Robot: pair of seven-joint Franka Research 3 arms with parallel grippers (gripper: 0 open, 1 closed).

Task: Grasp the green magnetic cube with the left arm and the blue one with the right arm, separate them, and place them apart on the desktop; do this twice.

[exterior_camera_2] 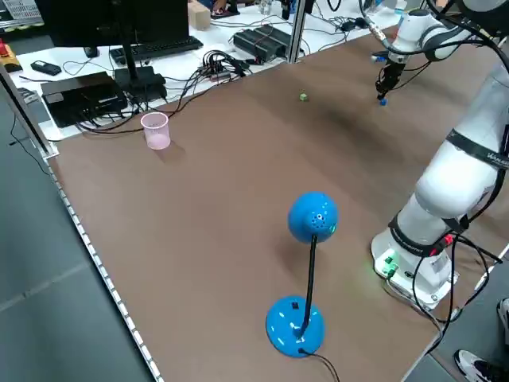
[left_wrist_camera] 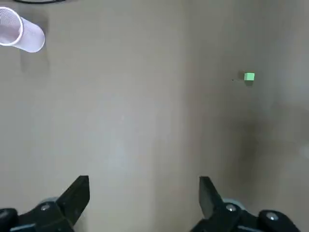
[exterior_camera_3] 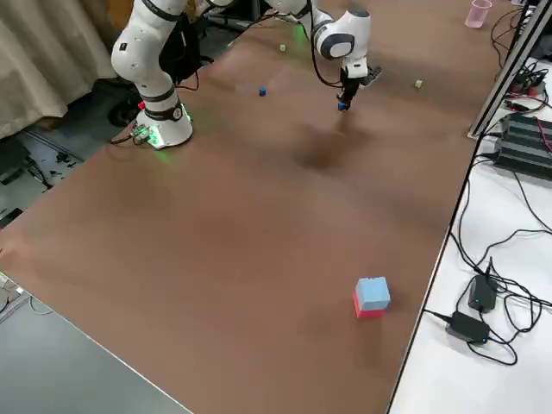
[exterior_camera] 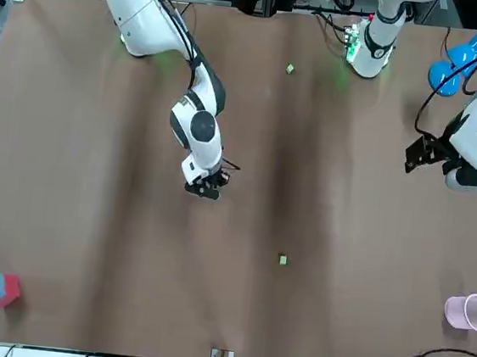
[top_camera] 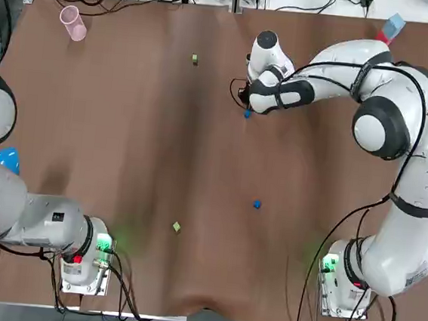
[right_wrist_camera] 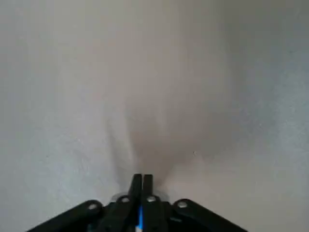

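Beyond centre on the table, your right gripper pinches a blue cube; a green cube lies well apart to its left. Your left gripper hangs spread at the left edge.

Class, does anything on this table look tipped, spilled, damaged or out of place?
Nothing stands out. The pink plastic cup stands upright at the far left, the right gripper pinches a small blue magnetic cube, the left gripper is open, and no spill or damage shows.
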